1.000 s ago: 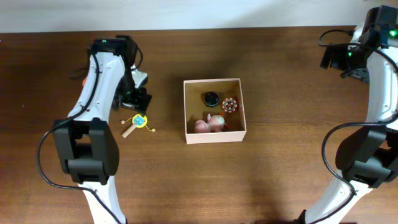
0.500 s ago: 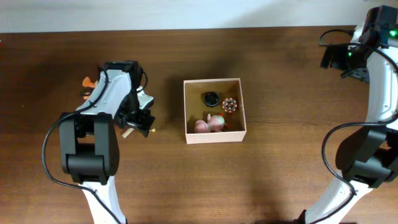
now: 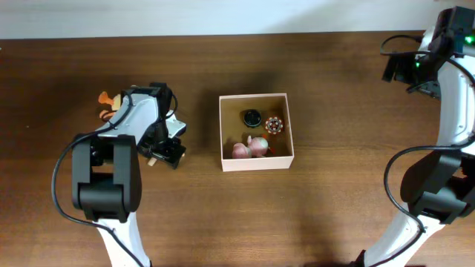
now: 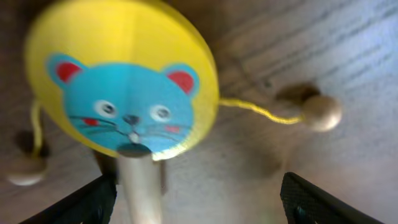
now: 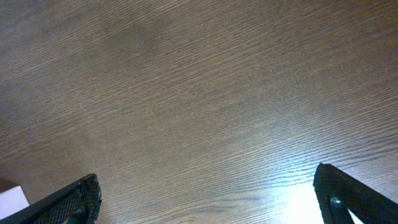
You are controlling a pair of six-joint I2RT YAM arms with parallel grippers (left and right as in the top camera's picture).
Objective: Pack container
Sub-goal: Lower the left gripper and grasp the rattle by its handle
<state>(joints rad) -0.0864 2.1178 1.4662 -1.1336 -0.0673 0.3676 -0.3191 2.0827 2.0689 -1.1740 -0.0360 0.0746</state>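
The container [image 3: 256, 161], a square shallow box with white walls and a tan inside, sits mid-table and holds a black round toy [image 3: 252, 117], a red-dotted ring [image 3: 274, 125] and a pink toy [image 3: 250, 147]. Left of it, my left gripper [image 3: 167, 148] hangs low over a small drum toy and hides most of it from above. The left wrist view shows that toy's yellow disc with a blue mouse face [image 4: 124, 81], its wooden handle [image 4: 140, 193] and a bead on a string [image 4: 320, 112]. My left gripper [image 4: 199, 208] is open, the handle lying between its fingers close to the left one. My right gripper [image 5: 211, 205] is open over bare wood.
An orange toy [image 3: 110, 100] lies on the table behind the left arm. The right arm [image 3: 438, 52] stands at the far right back corner, away from the box. A white corner [image 5: 12, 199] shows at the lower left edge of the right wrist view.
My left gripper has moved toward the front of the table and down over the drum toy, now covering it from above. More of the orange toy has come into view. The right arm has not moved.
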